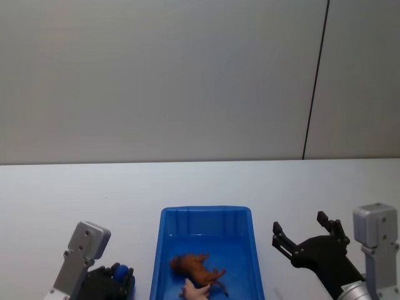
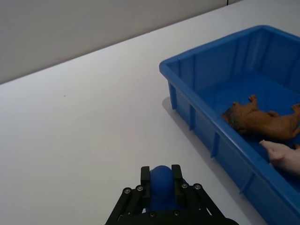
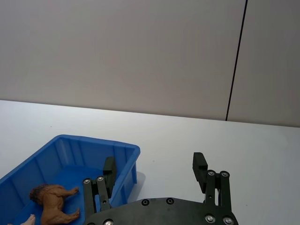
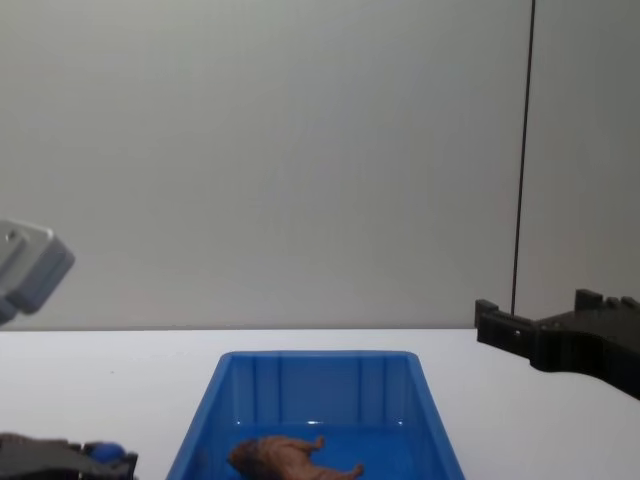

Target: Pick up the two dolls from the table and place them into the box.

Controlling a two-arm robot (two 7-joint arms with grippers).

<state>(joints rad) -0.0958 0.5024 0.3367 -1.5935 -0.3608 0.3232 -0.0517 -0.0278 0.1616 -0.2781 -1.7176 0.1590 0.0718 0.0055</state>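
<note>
Dolls are seen lying inside the blue box [image 1: 164, 250], which rests on the white worktop [image 1: 62, 200] in front of the robot. The brown doll [image 1: 197, 269] is laid on its side on the floor of the box, with its shaggy head toward the robot's left and its legs stretched out. The pink doll [image 1: 195, 290] is placed just beside it, at the near end of the box, and is cut off by the lower edge of the head view; whether the two are touching cannot be told. In the left wrist view, the brown doll [image 2: 262, 122] and the pink doll [image 2: 286, 157] are seen close together near the box's wall.

To the left of the box, the left pincer [image 1: 119, 275] is held low over the worktop, with its fingers brought close together around a blue ball, which is being gripped. To the right of the box, the right pincer [image 1: 305, 234] is held above the worktop, with its fingers [image 1: 281, 240] spread wide and nothing between them. In the right wrist view, the right pincer [image 3: 154, 171] is shown gaping beside the box's corner.
</note>
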